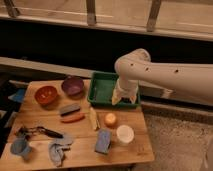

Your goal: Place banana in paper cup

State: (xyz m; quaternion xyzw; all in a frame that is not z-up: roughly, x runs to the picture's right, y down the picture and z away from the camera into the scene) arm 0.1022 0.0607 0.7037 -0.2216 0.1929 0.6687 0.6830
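Banana [93,118] lay flat on the wooden surface [30,116], about mid-way across, untouched, long axis running front-to-back. Just right of it sat a round orange fruit [110,119], close, but touching or not I couldn't tell. Paper cup [124,134] stood upright further right & nearer the front edge, mouth up, so ready to receive. Blue sponge [103,141] lay just left of the cup, in front of the banana. Pincer [125,99] hung over the right end of the green tray [102,87], behind the banana, fingers spread, nothing between them. Made sense: it was wide apart bc the pick hadn't started. My read: approach phase, task barely begun. To reach the banana it would need to come fwd & left, then drop over the banana, w/ the orange fruit crowding one side, so the fingers would probably have to straddle the banana across its narrow width
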